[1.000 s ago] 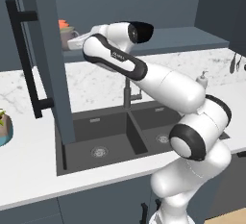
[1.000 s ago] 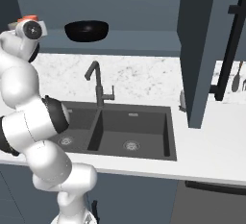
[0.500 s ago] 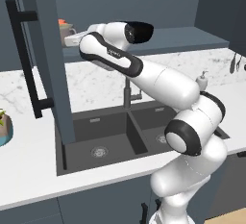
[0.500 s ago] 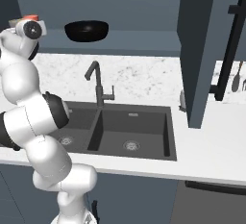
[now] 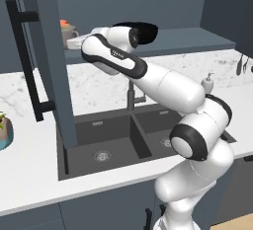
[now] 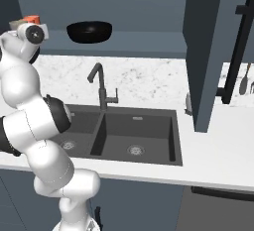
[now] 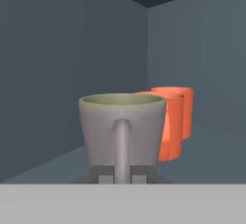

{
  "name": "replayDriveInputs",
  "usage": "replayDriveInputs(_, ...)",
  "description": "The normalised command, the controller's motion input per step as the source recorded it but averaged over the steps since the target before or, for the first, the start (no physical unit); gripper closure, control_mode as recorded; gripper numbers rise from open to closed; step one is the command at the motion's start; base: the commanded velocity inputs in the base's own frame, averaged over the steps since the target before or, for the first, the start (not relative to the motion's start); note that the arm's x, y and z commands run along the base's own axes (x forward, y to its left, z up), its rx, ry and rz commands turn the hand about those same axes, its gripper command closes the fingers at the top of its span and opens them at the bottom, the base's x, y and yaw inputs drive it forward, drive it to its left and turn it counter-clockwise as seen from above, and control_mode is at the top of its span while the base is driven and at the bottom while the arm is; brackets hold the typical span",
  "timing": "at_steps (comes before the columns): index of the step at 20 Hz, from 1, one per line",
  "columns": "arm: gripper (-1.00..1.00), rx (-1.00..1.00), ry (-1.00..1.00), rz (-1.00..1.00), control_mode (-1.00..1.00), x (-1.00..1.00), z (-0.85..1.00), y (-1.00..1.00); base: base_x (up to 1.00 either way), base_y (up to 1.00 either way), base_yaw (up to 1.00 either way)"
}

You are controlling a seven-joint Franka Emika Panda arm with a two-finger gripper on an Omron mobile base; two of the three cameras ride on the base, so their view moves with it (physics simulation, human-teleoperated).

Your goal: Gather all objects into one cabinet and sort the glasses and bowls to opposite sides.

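We see the gripper [image 7: 122, 176] inside the cabinet [image 5: 52, 61], its fingertips [image 7: 102, 175] clamped on the handle of the mug [image 7: 122, 128], which sits upright on the shelf. Two orange cups [image 7: 174, 115] stand just behind it, toward the back corner. The black bowl [image 6: 89, 31] rests on the same shelf, well apart.
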Motion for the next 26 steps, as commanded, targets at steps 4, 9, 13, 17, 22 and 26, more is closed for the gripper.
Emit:
replayDriveInputs(4,1.00,0.00,0.00,0.00,-1.00,0.00,-0.02,0.00,0.00,0.00,0.00)
replayDriveInputs(9,-1.00,0.00,0.00,0.00,-1.00,0.00,0.00,0.00,0.00,0.00,0.00)
replayDriveInputs(13,-1.00,0.00,0.00,0.00,-1.00,0.00,0.00,0.00,0.00,0.00,0.00)
replayDriveInputs(17,-1.00,0.00,-0.01,0.00,-1.00,0.00,0.00,0.00,0.00,0.00,0.00)
replayDriveInputs(22,-1.00,0.00,0.00,-0.01,-1.00,-0.10,0.02,-0.19,0.00,0.00,0.00)
replayDriveInputs(26,-1.00,0.00,0.00,-0.07,-1.00,-0.48,0.15,-0.57,0.00,0.00,0.00)
